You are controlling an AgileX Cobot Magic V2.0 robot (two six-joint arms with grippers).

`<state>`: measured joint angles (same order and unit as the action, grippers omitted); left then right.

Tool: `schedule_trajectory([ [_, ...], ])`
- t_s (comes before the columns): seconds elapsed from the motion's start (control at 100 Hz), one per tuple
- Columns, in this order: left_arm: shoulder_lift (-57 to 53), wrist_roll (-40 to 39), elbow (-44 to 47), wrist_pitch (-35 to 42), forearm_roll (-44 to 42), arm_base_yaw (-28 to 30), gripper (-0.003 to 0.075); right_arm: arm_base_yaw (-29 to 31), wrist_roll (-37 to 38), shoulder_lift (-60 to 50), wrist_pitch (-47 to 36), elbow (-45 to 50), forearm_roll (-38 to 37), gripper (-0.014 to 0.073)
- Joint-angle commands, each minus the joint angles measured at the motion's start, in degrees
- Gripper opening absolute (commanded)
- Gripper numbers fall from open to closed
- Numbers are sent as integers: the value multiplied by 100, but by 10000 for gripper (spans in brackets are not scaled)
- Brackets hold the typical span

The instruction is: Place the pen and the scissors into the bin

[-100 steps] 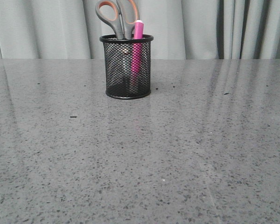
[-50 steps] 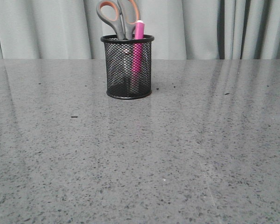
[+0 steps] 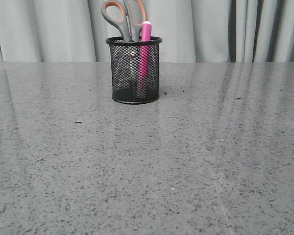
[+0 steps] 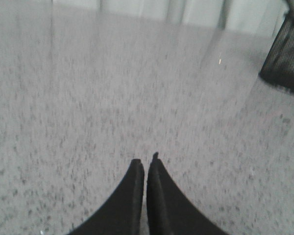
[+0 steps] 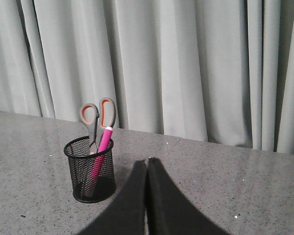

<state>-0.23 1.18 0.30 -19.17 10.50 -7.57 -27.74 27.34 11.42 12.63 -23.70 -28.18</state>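
Nearest the robot, the speckled grey table [image 3: 147, 186] shows nothing lying on it across the whole front stretch; only a few dark specks break the surface. No arm reaches into the front view at all.

The left hand [image 4: 146, 169] hangs low over bare table in its wrist view, its two dark fingers pressed together with only a hairline between them and nothing held. The bin shows only as a dark shape at the edge of that view, well apart from this hand. The right hand [image 5: 147, 164] is likewise closed, tips meeting, empty, and sits back from the bin with clear table between them.

Farther back, toward the rear edge of the table, stands the bin [image 3: 134, 93], upright. Inside it the pen [image 3: 144, 54] stands nearly vertical on the right side, its white tip just above the rim. Beside it on the left the scissors [image 3: 123, 19] stand blades down, the orange-lined handles well above the rim and the blades dimly visible through the mesh. In the right wrist view the pen leans slightly and rests against the scissors' handles.

Behind everything hangs a pale grey curtain [image 3: 235, 29].

Judging from this, both things are in the bin and neither hand has hold of anything, so the task looks complete; nothing appears left to pick up.
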Motion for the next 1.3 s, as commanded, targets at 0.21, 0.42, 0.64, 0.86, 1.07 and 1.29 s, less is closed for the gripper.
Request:
schedule_trajectory([
  [0.21,-178,16,127,239,82,22,-20,13,-16,44,-351,-151,-73,-73],
  [0.42,-178,16,127,239,82,22,-20,13,-16,44,-351,-151,-73,-73],
  [0.64,-178,16,127,239,82,22,-20,13,-16,44,-351,-151,-73,-73],
  [0.86,-178,16,127,239,82,22,-20,13,-16,44,-351,-151,-73,-73],
  [1.07,-178,16,127,239,82,22,-20,13,-16,44,-351,-89,-73,-73],
  [1.29,-178,16,127,239,82,22,-20,13,-16,44,-351,148,-73,-73],
])
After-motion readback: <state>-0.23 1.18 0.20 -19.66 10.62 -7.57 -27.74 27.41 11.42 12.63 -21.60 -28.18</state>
